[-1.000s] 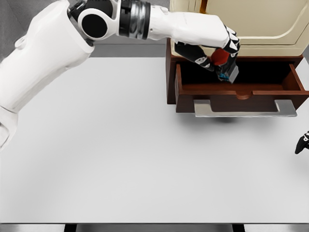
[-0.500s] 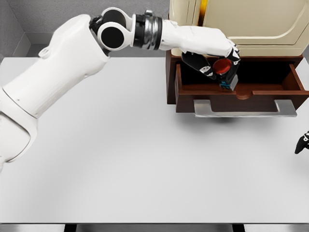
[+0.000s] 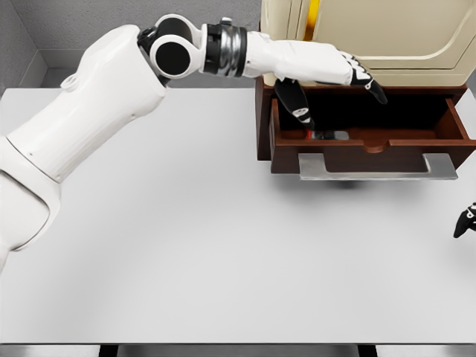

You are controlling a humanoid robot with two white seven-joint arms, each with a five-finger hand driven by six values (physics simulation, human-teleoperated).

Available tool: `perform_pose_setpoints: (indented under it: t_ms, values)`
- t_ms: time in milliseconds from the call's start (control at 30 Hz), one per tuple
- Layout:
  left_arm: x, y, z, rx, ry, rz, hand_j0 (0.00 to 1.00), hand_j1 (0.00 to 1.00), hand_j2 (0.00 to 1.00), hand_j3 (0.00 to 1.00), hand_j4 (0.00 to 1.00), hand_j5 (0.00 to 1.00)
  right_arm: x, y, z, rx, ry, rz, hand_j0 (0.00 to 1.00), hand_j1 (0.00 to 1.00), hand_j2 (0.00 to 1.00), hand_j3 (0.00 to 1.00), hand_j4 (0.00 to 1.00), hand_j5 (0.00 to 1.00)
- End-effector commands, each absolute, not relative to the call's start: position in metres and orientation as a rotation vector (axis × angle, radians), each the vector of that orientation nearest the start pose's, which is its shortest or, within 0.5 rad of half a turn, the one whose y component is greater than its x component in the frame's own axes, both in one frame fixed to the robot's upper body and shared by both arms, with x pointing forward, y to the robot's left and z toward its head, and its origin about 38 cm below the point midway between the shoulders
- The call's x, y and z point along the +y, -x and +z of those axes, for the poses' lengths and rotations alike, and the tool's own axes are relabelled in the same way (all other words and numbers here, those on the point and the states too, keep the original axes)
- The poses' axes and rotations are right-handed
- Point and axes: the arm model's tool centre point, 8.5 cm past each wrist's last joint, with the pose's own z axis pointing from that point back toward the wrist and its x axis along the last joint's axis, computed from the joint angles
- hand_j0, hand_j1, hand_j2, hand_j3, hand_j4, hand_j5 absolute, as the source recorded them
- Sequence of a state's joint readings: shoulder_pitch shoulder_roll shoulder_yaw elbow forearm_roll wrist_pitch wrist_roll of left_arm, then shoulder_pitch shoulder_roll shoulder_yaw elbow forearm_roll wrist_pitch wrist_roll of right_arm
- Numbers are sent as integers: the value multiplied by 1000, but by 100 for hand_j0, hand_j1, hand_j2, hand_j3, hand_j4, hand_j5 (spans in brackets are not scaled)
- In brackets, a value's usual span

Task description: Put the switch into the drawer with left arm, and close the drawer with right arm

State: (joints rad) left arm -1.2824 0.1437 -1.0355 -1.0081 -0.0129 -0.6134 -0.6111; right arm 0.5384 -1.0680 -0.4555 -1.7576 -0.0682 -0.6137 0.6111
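- Fingers: you see the left hand's digits spread apart and gripping nothing; the thumb points down into the drawer, while the fingers reach out together toward the drawer's right half.
- Switch: it lies free inside the drawer, against the front wall, left of the middle notch and just below the down-pointing thumb tip. You can make out a grey body with a red edge at its left end; finer detail is too small to tell.
- Drawer: it stands pulled out from the brown cabinet at the desk's back edge, toward the right corner; its grey handle overhangs the desk top.
- Left arm: it comes in from the left edge and stretches across the desk's back left part to the drawer.
- Right hand: you see only dark fingertips at the right edge, above the desk; whether they are spread or curled cannot be told.
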Motion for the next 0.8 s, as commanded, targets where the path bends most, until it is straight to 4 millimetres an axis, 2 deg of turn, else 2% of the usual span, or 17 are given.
perform_pose_setpoints:
  t_ms: [0,67,100,133,200,267,300,333,367,400,500,567,633,667,700,733,767]
  values:
    - [2,-500,333,2193,-177,2638,100,100,100,100,100,100,-458,-262,237,-1357,286,1642,44,44,44,44,44,44]
    - [0,-490,346,2215,-236,2570,100,100,100,100,100,100,-458,-262,237,-1358,285,1642,43,43,43,43,43,43]
    - [6,-481,361,2212,-238,2521,100,100,100,100,100,100,-457,-263,237,-1361,282,1644,42,42,42,42,42,42]
    - [20,-468,373,2208,-254,2470,100,100,100,100,100,100,-454,-265,237,-1368,279,1647,42,42,42,42,42,42]
    - [53,-422,403,2154,-304,2350,100,100,100,100,100,100,-444,-276,241,-1370,258,1698,42,42,42,42,42,42]
    - [97,-384,430,2112,-274,2302,100,100,100,100,100,100,-443,-278,241,-1372,255,1705,42,42,42,42,42,42]
    - [117,-381,435,2125,-238,2318,100,100,100,100,100,100,-442,-278,242,-1374,258,1706,42,42,42,42,42,42]
    - [129,-385,434,2137,-203,2346,100,100,100,100,100,100,-442,-279,243,-1377,261,1706,42,42,42,42,42,42]
    - [147,-391,428,2155,-157,2398,100,100,100,100,100,100,-442,-280,245,-1382,266,1707,42,42,42,42,42,42]
    - [157,-395,420,2174,-149,2429,100,100,100,100,100,100,-442,-280,246,-1384,269,1708,42,42,42,42,42,42]
    - [167,-403,404,2212,-162,2471,100,100,100,100,100,100,-442,-282,250,-1395,278,1708,42,42,42,42,42,42]
    - [171,-406,384,2234,-206,2504,100,100,100,100,100,100,-441,-286,257,-1416,299,1711,42,42,42,42,42,42]
    - [182,-420,352,2227,-170,2612,100,100,100,100,100,100,-441,-288,260,-1425,307,1711,43,43,43,43,43,43]
    - [193,-429,316,2208,-143,2722,100,100,100,100,100,100,-441,-288,260,-1425,307,1711,43,43,43,43,43,43]
    - [210,-444,299,2178,-40,2824,100,100,100,100,100,100,-441,-288,261,-1424,308,1713,43,43,43,43,43,43]
    - [216,-448,276,2175,-44,2883,100,100,100,100,100,100,-441,-288,261,-1424,308,1713,43,43,43,43,43,43]
    - [215,-446,276,2176,-51,2877,100,100,100,100,100,100,-440,-288,260,-1424,305,1713,43,43,43,43,43,43]
